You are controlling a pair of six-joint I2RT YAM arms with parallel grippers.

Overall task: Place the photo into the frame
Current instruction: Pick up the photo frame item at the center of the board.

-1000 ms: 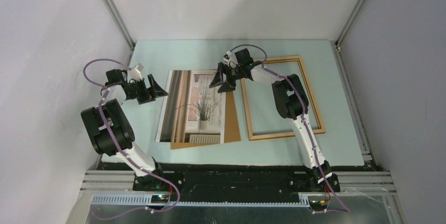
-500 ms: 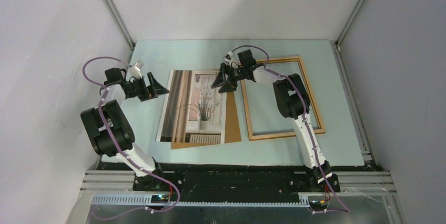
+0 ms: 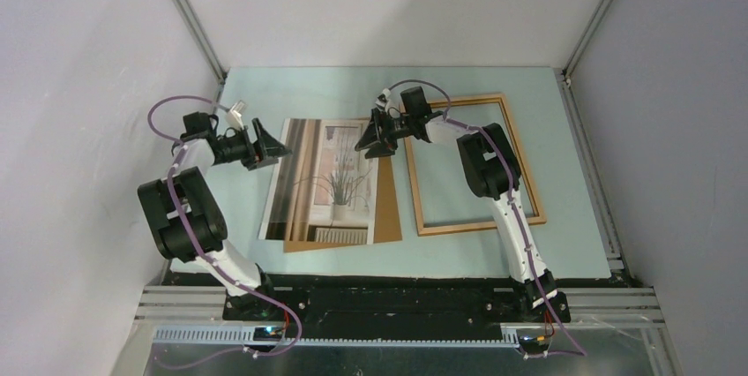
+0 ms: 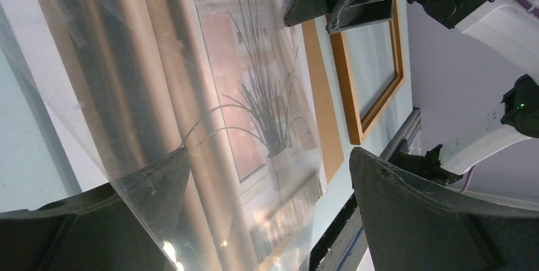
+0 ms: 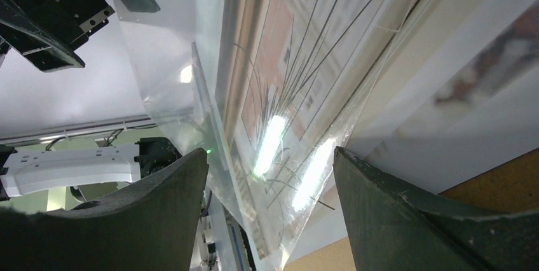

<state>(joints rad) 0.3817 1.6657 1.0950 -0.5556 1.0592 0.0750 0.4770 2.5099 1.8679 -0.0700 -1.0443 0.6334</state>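
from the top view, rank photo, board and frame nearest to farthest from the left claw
1. Photo, just right of the left claw.
2. Board, its brown strip showing past the photo's right edge.
3. Frame, farthest right, beside the board.

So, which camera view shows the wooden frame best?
Top external: nearly the whole frame lies in view, the right arm crossing part of it. The left wrist view shows only one end of it; the right wrist view shows none clearly.

Robot lab test cell, plain grey walls (image 3: 71,85), aluminium corner rails (image 3: 187,16), pale blue surface (image 3: 309,89), left arm (image 3: 181,217) and right arm (image 3: 494,169) bolted at 6 o'clock
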